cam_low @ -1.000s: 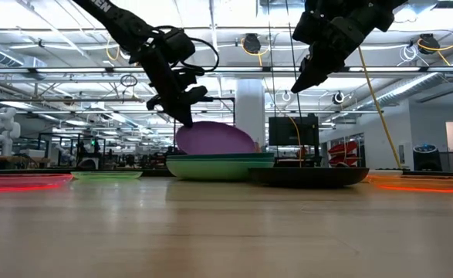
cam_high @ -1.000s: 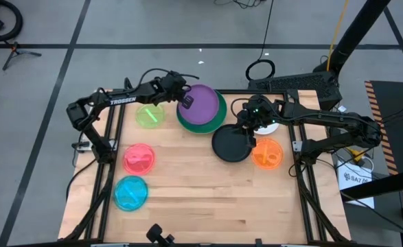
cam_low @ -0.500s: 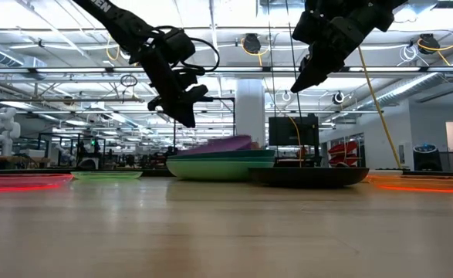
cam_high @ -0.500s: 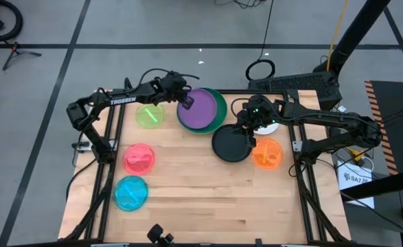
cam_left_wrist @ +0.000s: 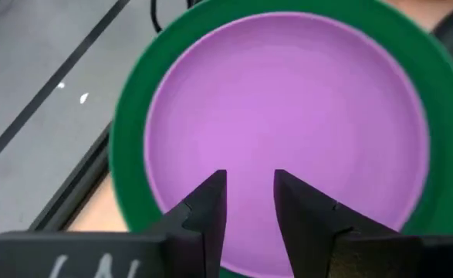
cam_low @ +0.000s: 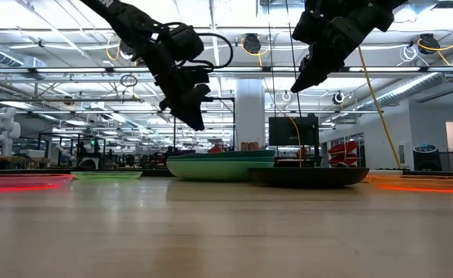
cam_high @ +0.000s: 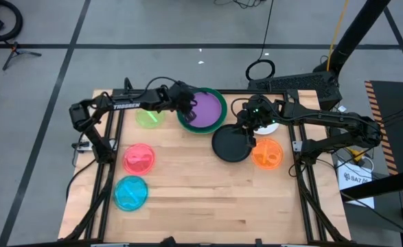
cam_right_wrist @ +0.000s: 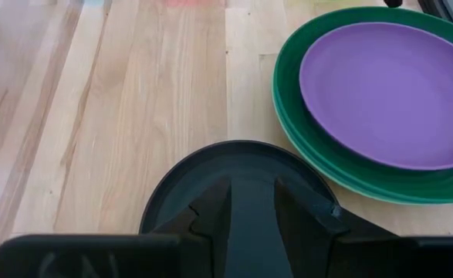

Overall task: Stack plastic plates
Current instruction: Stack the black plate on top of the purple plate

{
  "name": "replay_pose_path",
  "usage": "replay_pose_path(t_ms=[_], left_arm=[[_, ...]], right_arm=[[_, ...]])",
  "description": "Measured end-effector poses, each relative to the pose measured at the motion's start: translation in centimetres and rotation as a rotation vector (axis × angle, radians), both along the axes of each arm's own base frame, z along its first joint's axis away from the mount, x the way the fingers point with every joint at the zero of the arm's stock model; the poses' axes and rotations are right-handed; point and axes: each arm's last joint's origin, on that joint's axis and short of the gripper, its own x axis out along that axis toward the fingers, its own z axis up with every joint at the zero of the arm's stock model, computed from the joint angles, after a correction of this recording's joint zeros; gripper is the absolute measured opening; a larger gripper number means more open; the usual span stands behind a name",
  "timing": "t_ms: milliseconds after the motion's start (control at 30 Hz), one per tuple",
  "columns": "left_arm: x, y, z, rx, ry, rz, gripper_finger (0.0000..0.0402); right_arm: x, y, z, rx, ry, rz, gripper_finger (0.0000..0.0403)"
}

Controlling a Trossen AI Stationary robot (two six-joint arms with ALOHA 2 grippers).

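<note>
The purple plate [cam_high: 208, 108] lies flat in the dark green plate [cam_high: 219, 121], which tops a stack of large green plates [cam_low: 220, 167] near the far edge. My left gripper [cam_left_wrist: 249, 179] hovers open above the purple plate's left part [cam_high: 187, 108], clear of it in the low view [cam_low: 194, 120]. The black plate [cam_high: 230, 145] rests on the table just right of the stack. My right gripper [cam_right_wrist: 251, 197] hangs open high above the black plate [cam_low: 297, 83], touching nothing.
The white plate [cam_high: 270, 127] lies partly under the right arm, with the orange plate [cam_high: 267, 154] nearer. The yellow-green plate [cam_high: 148, 116], the pink plate [cam_high: 139, 158] and the blue plate [cam_high: 130, 193] line the left side. Bare wood fills the near middle.
The purple plate was tilted, its left edge raised in my left gripper; it has been let go and has dropped flat into the green stack. My left gripper has moved nearer, over the plate. The right arm has kept still.
</note>
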Motion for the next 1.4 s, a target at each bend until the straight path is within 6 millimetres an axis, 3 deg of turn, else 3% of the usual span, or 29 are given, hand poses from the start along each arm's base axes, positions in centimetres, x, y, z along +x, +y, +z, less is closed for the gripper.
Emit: replay_pose_path(t_ms=[133,300,467,733,933,1167,1400], left_arm=[[0.7,-1.7,0.4,0.006,-0.009,-0.048,0.0115],[0.9,-4.3,2.2,0.047,-0.046,-0.137,0.0115],[0.0,-7.7,3.8,0.038,-0.021,-0.22,0.0115],[-2.9,-11.8,4.2,0.118,-0.075,-0.276,0.0115],[-5.6,-13.4,5.1,0.182,-0.216,-0.297,0.0115],[-8.0,-14.7,7.4,0.237,-0.356,-0.342,0.0115],[-9.7,-15.9,8.0,0.216,-0.327,-0.389,0.0115]], right_arm=[[0.0,0.0,0.0,0.014,0.002,-0.013,0.0093],[-0.1,0.1,-0.1,0.069,0.015,-0.061,0.0093],[0.2,1.0,-0.1,0.196,0.019,-0.147,0.0093],[1.8,3.7,-0.5,0.232,0.011,-0.2,0.0093],[2.6,5.6,-1.5,0.277,0.073,-0.223,0.0093],[4.7,7.8,-1.6,0.301,0.17,-0.214,0.0093],[6.9,9.6,-1.8,0.143,0.344,-0.092,0.0093]])
